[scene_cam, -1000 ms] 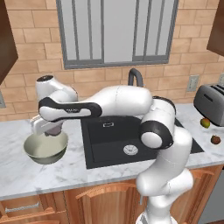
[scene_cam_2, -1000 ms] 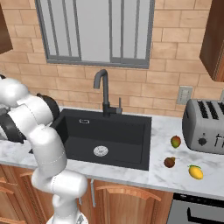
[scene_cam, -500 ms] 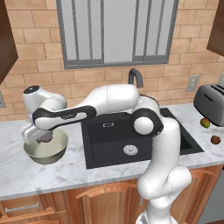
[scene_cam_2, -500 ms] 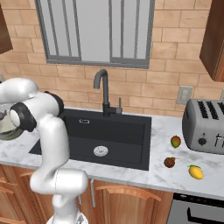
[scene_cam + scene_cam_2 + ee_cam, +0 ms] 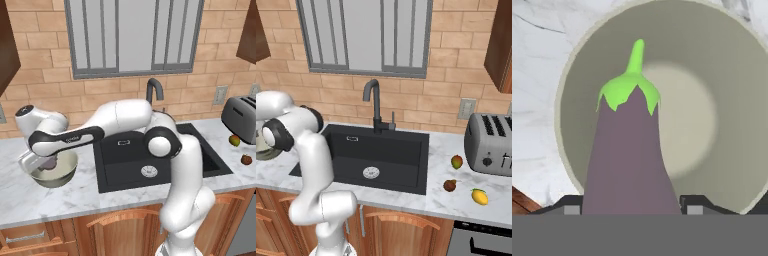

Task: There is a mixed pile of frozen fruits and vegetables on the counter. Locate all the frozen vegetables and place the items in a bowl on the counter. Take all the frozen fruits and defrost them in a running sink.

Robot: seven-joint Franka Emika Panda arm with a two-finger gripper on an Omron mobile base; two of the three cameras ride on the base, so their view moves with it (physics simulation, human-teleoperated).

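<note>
1. In the hand view the gripper [image 5: 629, 209] is clamping the aubergine [image 5: 628, 160], a purple vegetable with a green cap; the two dark finger tips are sitting tight against its flanks at the bottom of that view.
2. The aubergine's long axis is running straight away from the hand, with the green stem leading and pointing at the side wall of the bowl [image 5: 732, 90].
3. The bowl is lying directly beyond the aubergine, its pale rim ringing the vegetable on all sides in the hand view. This is the relation the coming move turns on: the piece is already lined up over the opening, so my judgement is that letting go should drop it inside.
4. In the left base view the hand is hanging over the bowl [image 5: 62, 176] on the counter [image 5: 75, 197] left of the sink [image 5: 125, 170], and a purple patch is showing just above the rim. Whether the aubergine is touching the bowl's bottom I cannot tell.
5. Far across the sink, by the toaster [image 5: 491, 145], three pieces are waiting on the counter: the red-yellow-green oval [image 5: 456, 161], the dark red-brown ball [image 5: 450, 185] and the yellow-orange piece [image 5: 480, 196].
</note>
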